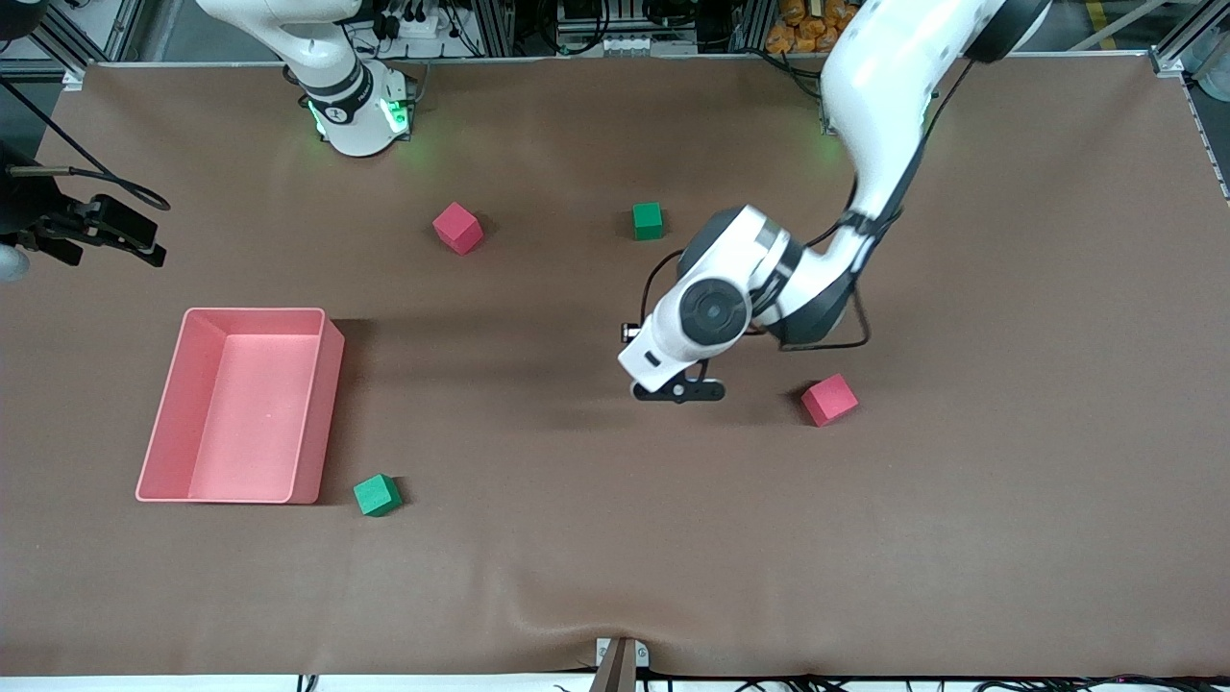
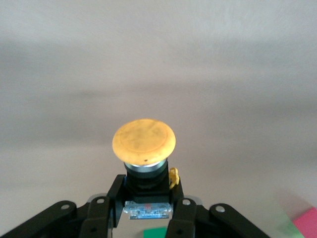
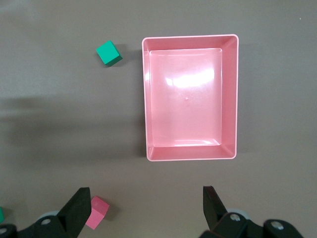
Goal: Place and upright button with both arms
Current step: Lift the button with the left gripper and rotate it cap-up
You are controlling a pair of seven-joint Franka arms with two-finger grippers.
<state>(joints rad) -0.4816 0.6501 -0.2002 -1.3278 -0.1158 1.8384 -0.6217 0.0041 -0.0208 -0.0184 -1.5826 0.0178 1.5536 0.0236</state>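
From the front, a brown cloth-covered table (image 1: 577, 577) carries two red foam cubes (image 1: 457, 228) (image 1: 829, 399), two green foam cubes (image 1: 648, 220) (image 1: 377, 495) and one pink plastic bin (image 1: 322, 404). The left wrist view shows the left gripper (image 2: 148, 210) clamped on the black body of the one orange-capped push-button (image 2: 144, 140), low over the table's middle. The right wrist view shows the right gripper (image 3: 146, 208), fingers apart, waiting high beside the bin.

A pink bin (image 1: 240, 408) sits toward the right arm's end of the brown table (image 1: 577, 557). Two red cubes (image 1: 457, 228) and two green cubes (image 1: 377, 495) lie scattered around it.

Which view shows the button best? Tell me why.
The left wrist view: the button sits mid-frame, its orange cap clear, the left gripper shut on its black body. The front view hides it under the arm; the right wrist view misses it.
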